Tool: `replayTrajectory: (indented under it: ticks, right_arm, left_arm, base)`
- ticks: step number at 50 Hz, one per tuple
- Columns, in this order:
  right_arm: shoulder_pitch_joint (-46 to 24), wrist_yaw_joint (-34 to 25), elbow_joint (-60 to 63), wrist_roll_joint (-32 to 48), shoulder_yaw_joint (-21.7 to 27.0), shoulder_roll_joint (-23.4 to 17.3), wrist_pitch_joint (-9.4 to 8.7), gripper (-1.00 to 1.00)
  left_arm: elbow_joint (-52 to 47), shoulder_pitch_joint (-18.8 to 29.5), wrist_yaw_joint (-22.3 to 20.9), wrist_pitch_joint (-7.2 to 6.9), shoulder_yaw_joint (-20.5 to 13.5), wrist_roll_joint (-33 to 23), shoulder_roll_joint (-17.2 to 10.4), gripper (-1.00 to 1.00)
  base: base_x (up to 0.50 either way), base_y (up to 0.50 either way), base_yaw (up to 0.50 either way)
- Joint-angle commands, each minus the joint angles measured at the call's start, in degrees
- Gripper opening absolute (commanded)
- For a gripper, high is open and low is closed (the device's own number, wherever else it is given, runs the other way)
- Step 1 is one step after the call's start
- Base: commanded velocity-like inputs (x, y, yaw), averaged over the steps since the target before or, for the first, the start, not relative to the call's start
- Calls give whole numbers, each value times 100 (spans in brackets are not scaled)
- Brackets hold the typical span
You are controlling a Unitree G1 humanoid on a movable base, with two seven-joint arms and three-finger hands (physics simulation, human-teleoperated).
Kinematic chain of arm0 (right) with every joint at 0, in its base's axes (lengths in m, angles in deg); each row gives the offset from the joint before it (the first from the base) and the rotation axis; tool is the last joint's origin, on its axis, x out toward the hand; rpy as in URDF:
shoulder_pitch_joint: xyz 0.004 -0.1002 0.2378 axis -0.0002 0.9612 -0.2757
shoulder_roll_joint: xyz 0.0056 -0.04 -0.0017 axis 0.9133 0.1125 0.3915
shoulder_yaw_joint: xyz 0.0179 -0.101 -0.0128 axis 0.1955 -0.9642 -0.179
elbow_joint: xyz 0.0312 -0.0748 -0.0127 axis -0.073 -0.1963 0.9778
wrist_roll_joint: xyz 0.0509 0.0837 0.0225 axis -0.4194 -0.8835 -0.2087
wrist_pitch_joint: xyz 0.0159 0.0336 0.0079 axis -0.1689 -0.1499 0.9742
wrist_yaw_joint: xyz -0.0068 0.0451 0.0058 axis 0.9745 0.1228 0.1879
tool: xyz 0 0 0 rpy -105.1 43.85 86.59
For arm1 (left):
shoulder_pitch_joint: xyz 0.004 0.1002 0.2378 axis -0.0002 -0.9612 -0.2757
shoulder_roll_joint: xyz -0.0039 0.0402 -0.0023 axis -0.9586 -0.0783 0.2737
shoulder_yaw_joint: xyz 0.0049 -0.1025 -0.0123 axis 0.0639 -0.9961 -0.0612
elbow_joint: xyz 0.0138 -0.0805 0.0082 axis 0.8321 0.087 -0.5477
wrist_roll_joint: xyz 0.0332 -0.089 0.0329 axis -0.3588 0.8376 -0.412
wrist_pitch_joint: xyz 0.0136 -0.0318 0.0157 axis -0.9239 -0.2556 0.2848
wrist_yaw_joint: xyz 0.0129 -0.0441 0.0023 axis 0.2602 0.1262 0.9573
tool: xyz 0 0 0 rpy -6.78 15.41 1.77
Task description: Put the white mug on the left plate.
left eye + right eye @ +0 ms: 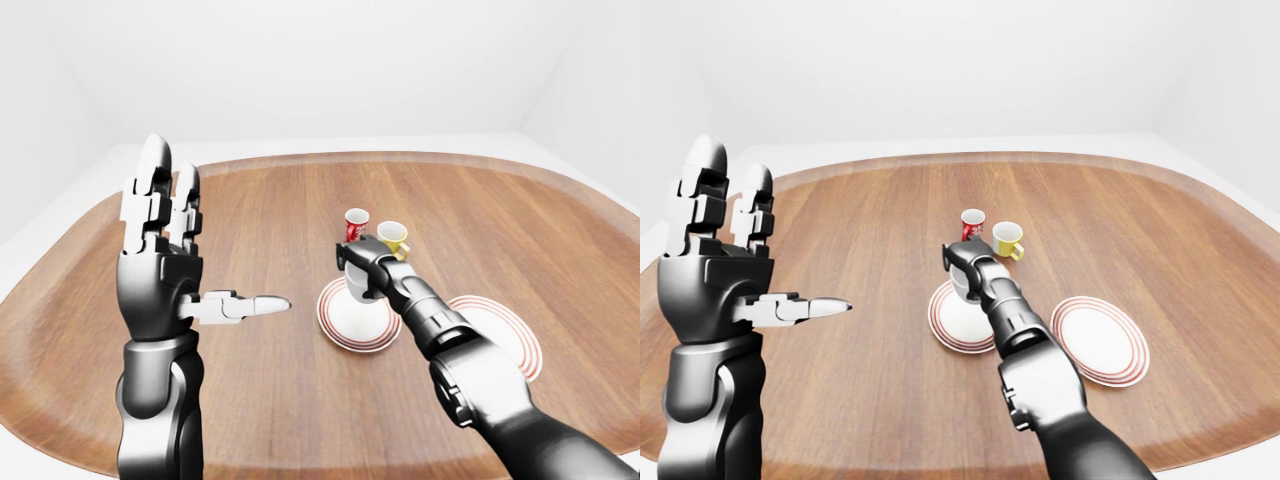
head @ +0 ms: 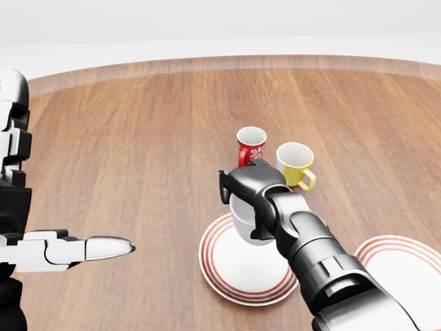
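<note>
Red mug (image 2: 251, 147), yellow mug (image 2: 295, 165), right plate (image 1: 1100, 340), table (image 2: 138, 138)

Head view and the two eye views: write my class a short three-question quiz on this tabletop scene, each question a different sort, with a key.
1. True or false: the right hand grips the white mug over the left plate.
2. Which mug stands nearer the white mug? A red mug; B yellow mug; C cannot tell.
3. Fill in: the left hand is raised and ____.

Key: 1 true; 2 B; 3 open.
</note>
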Motion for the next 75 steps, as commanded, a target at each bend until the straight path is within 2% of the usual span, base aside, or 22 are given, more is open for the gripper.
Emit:
replayTrajectory:
  ticks: [1,9,24,45,75]
  right_arm:
    - [-137,528,-487,-83,43,146,0,-100]
    - [-74,660,-520,-261,70,288,0,-100]
    - [22,763,-618,-573,132,310,0,-100]
    - [233,1048,-698,-303,61,293,0,-100]
    - [315,1076,-714,-253,84,295,0,-100]
  left_arm:
    - [14,-54,-18,0,22,-8,13,94]
    - [5,-42,-16,0,12,-1,12,94]
    - [1,-27,-18,0,-7,17,3,95]
    - [1,-27,-12,0,-2,17,6,95]
    - [31,-36,-16,0,-9,17,3,95]
  base:
    - [0,0,0]
    - [0,0,0]
    - [0,0,0]
    - [0,0,0]
    - [0,0,0]
